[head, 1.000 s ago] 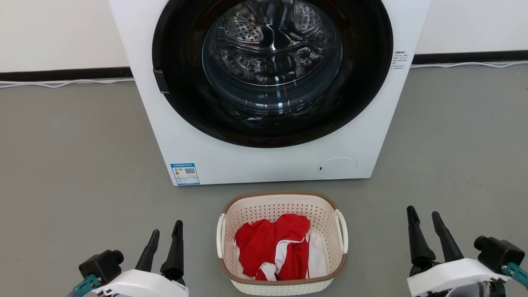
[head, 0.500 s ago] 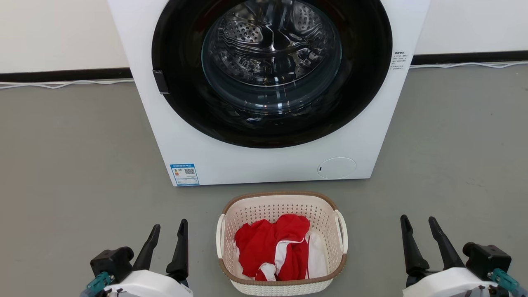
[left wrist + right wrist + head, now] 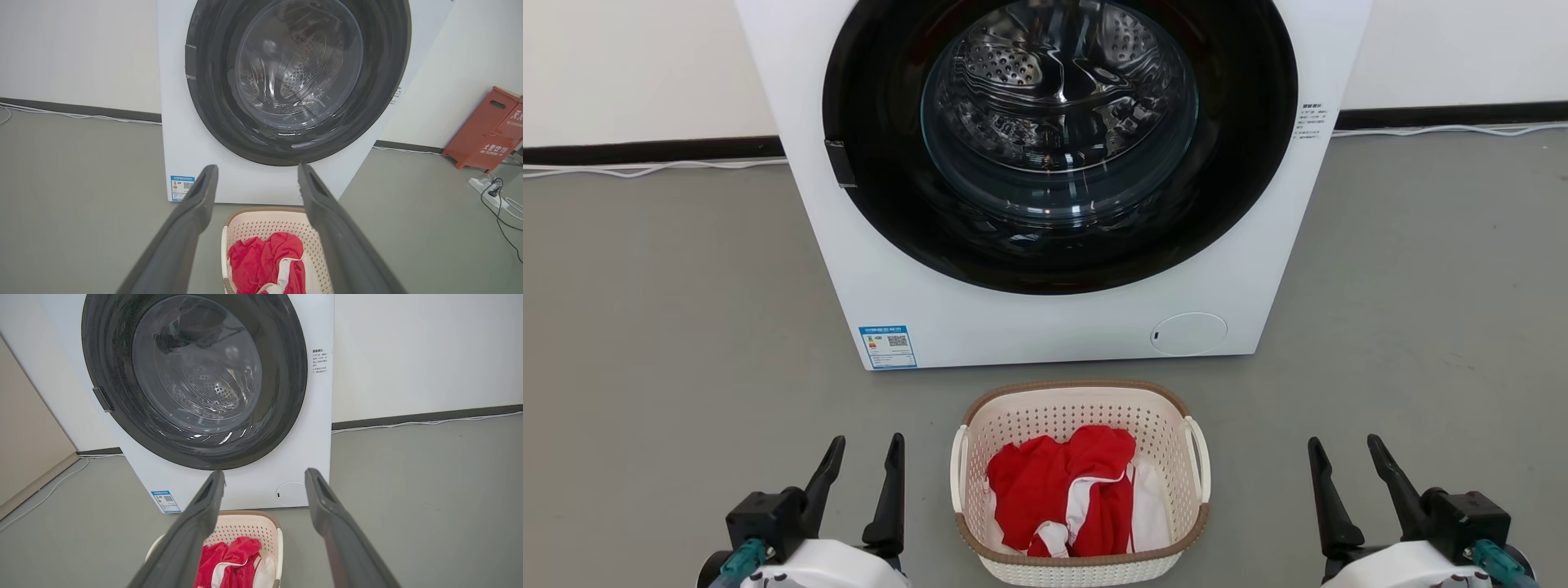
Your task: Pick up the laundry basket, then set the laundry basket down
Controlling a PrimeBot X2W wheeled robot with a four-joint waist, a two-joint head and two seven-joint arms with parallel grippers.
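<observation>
Nearer the laundry basket [image 3: 1045,416] than before: left gripper [image 3: 867,441] at 7 o'clock, right gripper [image 3: 1343,441] at 5, both spread wide, empty. Grey floor [image 3: 670,310]; white washer [image 3: 1054,327] at 12.

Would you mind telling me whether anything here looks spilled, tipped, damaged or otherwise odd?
Nothing stands out: the laundry basket sits upright on the floor before the washer, clothes all inside, with the left gripper and right gripper open and clear of it.
</observation>
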